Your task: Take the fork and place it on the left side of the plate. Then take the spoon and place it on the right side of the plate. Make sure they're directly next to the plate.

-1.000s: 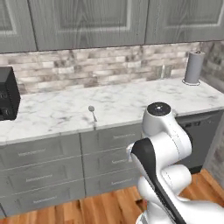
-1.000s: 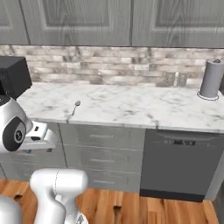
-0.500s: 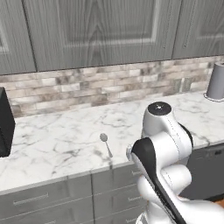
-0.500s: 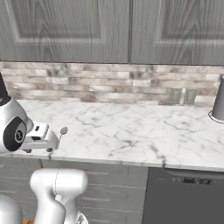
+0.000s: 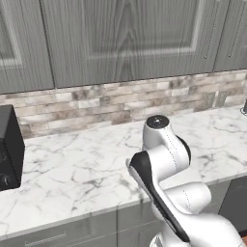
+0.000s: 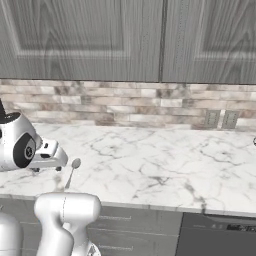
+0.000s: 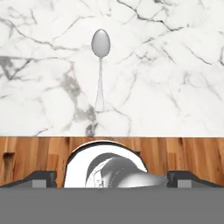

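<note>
Your end effector (image 7: 112, 177) stands released, holding nothing; the spoon (image 7: 100, 65) lies on the marble worktop (image 7: 175, 78), bowl pointing away.

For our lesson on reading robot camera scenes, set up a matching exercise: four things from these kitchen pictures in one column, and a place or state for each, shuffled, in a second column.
Things:
1. spoon
2. end effector
3. wall outlets
4. black appliance

Places or states:
A. set in the brick backsplash
B. lying flat on the marble counter, bowl pointing away from the edge
C. at the counter's far left end
D. open, holding nothing, near the counter's front edge

Pairs: 1-B, 2-D, 3-A, 4-C
</note>
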